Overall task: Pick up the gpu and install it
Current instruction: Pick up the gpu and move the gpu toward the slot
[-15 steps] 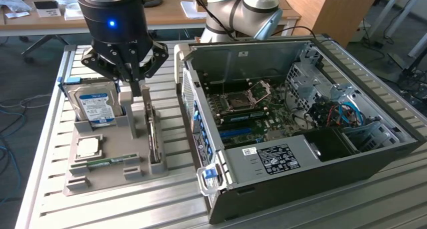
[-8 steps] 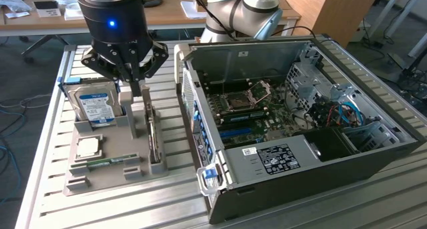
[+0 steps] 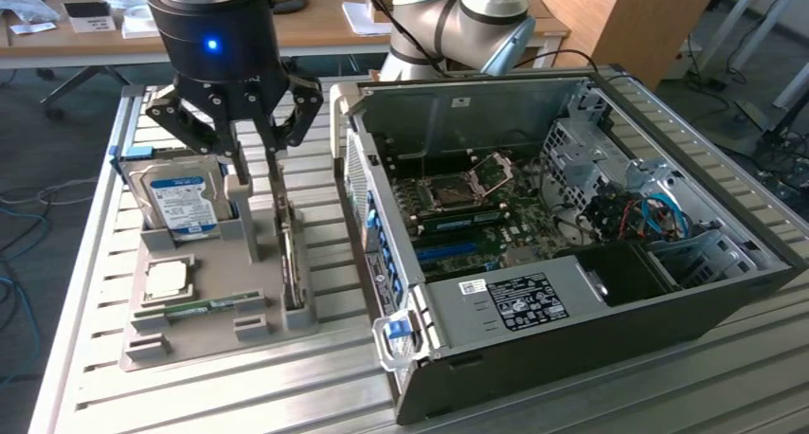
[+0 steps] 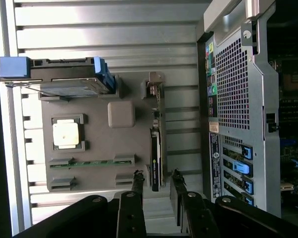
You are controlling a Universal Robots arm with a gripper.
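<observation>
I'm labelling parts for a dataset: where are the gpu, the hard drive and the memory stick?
gpu (image 4: 155, 156): wrist view, on its black section.
hard drive (image 3: 181, 202): exterior view, on its blue label.
memory stick (image 4: 92, 162): wrist view, middle of the green strip.

The claw (image 3: 257, 173) points straight down, jaws apart.
</observation>
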